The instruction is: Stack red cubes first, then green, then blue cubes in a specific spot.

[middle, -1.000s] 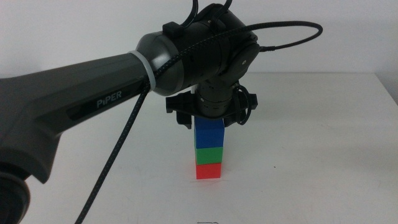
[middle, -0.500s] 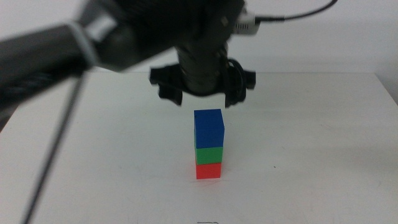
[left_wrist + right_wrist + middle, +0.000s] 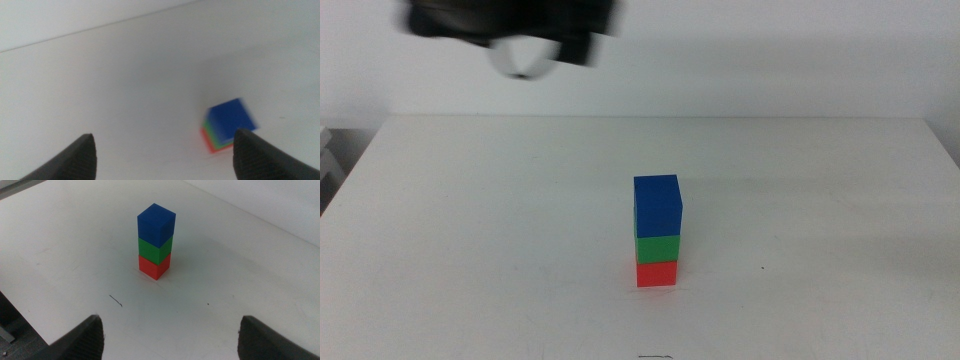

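Middle view: a three-cube tower stands alone near the centre of the white table (image 3: 840,170), the red cube (image 3: 657,273) at the bottom, the green cube (image 3: 658,248) on it and the blue cube (image 3: 657,205) on top, faces roughly flush. All three are plain matte blocks with sharp edges and look the same size. The left arm (image 3: 515,30) shows only as a dark, motion-blurred mass at the upper left edge, high above the table and well apart from the tower; its jaws cannot be made out here.

Left wrist view: this is the clearest look at the left gripper (image 3: 162,150), its two dark rounded jaw tips spread wide with nothing between them. The tower is seen from above and blurred (mostly the blue top face, with thin green and red edges peeking out below), close to one jaw tip in the picture but down on the table.

Right wrist view: the sharpest look at the stack, seen corner-on, each cube showing two side faces. The right gripper (image 3: 170,337) has its dark jaw tips far apart and empty, set back from the tower near the table's front edge. A small dark mark (image 3: 116,300) on the smooth white tabletop shows here and in the middle view
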`<move>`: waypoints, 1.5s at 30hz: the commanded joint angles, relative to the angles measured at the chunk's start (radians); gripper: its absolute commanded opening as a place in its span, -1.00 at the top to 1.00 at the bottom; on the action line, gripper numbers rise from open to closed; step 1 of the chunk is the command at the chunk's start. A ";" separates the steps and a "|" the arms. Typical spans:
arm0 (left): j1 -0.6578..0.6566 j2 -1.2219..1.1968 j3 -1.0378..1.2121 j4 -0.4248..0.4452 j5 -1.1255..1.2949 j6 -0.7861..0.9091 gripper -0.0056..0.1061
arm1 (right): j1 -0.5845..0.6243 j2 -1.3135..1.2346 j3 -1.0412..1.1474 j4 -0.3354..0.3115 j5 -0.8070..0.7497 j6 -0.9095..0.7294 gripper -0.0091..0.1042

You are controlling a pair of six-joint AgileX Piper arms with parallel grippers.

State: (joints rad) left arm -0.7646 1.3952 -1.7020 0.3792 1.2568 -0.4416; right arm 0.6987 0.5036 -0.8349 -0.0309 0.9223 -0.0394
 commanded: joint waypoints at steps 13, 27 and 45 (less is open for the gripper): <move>0.520 -0.530 0.417 -0.225 -0.249 0.302 -0.78 | -0.004 0.012 -0.023 -0.012 -0.071 -0.008 -0.77; 0.547 -0.652 0.470 -0.208 -0.256 0.286 -0.78 | -0.004 0.012 -0.023 -0.012 -0.071 -0.008 -0.77; 0.610 -1.224 1.244 -0.218 -0.768 0.286 -0.78 | -0.338 -0.081 0.367 0.012 -0.638 -0.008 -0.77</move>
State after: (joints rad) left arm -0.1717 0.2024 -0.4845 0.1576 0.5774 -0.1485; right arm 0.4195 0.4426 -0.4970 -0.0281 0.3990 -0.0394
